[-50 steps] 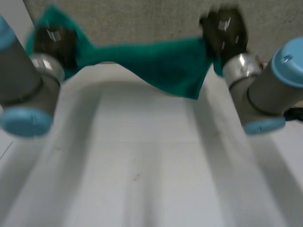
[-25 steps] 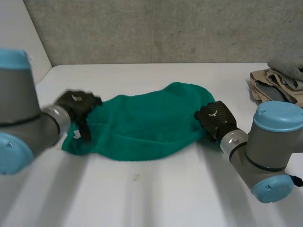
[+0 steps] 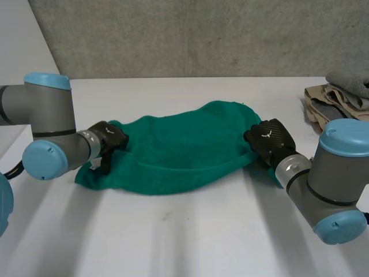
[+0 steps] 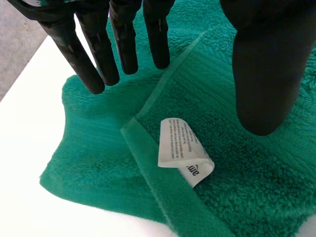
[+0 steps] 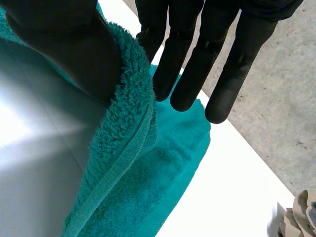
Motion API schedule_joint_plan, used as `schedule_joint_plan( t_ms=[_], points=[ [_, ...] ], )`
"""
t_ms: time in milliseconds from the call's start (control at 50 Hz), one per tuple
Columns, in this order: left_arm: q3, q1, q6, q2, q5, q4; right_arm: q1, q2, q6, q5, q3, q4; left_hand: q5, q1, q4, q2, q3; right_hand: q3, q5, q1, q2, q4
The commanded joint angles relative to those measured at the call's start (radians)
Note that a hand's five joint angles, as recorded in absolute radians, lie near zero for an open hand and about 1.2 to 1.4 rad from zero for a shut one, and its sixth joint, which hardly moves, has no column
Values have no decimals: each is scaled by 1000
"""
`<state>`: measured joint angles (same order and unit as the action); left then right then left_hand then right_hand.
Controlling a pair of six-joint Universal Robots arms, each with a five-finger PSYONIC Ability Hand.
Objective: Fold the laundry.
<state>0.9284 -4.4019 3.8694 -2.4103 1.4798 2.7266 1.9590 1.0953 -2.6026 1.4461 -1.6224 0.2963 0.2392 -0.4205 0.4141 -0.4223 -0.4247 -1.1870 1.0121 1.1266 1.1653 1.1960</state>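
A green towel (image 3: 179,150) lies loosely doubled over on the white table (image 3: 190,231). My left hand (image 3: 106,141) rests at the towel's left end. In the left wrist view its fingers (image 4: 123,44) are straight and stand apart from the thumb, just above the towel (image 4: 247,197), gripping nothing. A white care label (image 4: 182,148) lies at a hemmed corner under this hand. My right hand (image 3: 268,141) is at the towel's right end. In the right wrist view a thick towel edge (image 5: 128,163) is pinched between the thumb and the straight fingers (image 5: 197,64).
A pile of beige and grey clothes (image 3: 340,98) sits at the table's back right. A grey wall (image 3: 184,34) runs behind the table, whose left edge (image 3: 55,86) slants away near my left arm.
A second ago both hands held the towel stretched in the air. It now lies on the table, and my left hand has let go and opened. The right hand keeps its grip.
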Motion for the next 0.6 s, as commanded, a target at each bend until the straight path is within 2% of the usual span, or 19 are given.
schedule_joint_plan(
  t_ms=[20,40,100,120,140,160,240,360,380,420,440,500,520,600],
  points=[
    [-16,9,-13,-27,4,8,-3,-2,4,-12,12,-3,52,-45,52,-43,-41,-209,210,270,231,200],
    [-16,10,-13,-30,4,8,-3,-2,4,-12,12,-3,78,-72,78,-70,-67,-209,210,270,231,200],
    [-20,13,-13,-44,5,2,-6,-3,4,-12,19,-3,427,-420,426,-418,-416,-209,210,270,231,200],
    [-20,15,-13,-44,7,-1,-8,-5,4,-12,22,-3,576,-569,576,-568,-565,-209,210,270,231,200],
    [-20,18,-11,-43,14,-4,-11,-6,4,-12,32,-3,863,-856,862,-854,-852,-209,210,270,231,200],
    [-22,19,-11,-41,20,-4,-12,-6,4,-12,36,-2,981,-975,981,-973,-970,-209,210,270,231,200],
    [-52,21,-21,-1,80,30,-18,-11,4,-9,81,6,983,-976,982,-974,-972,-209,210,270,231,200],
    [-161,24,-91,100,143,220,-6,-34,-14,23,248,66,983,-976,982,-974,-972,-209,210,270,231,200],
    [-207,27,-126,127,145,292,-2,-40,-31,51,307,107,983,-976,982,-974,-972,-209,210,270,231,200],
    [-249,24,-159,149,149,353,1,-46,-53,88,369,168,983,-976,982,-974,-972,-209,210,270,231,200],
    [-287,21,-191,170,154,425,3,-48,-77,132,415,243,983,-976,982,-974,-972,-209,210,270,231,200],
    [-321,9,-255,204,172,537,5,-43,-115,195,459,371,983,-976,982,-974,-972,-209,210,270,231,200],
    [-322,-1,-298,232,184,612,6,-40,-131,220,479,458,983,-976,982,-974,-972,-209,210,270,231,200],
    [-310,-7,-385,267,188,744,27,-32,-137,224,496,575,983,-976,982,-974,-972,-209,210,270,231,200]
  ],
)
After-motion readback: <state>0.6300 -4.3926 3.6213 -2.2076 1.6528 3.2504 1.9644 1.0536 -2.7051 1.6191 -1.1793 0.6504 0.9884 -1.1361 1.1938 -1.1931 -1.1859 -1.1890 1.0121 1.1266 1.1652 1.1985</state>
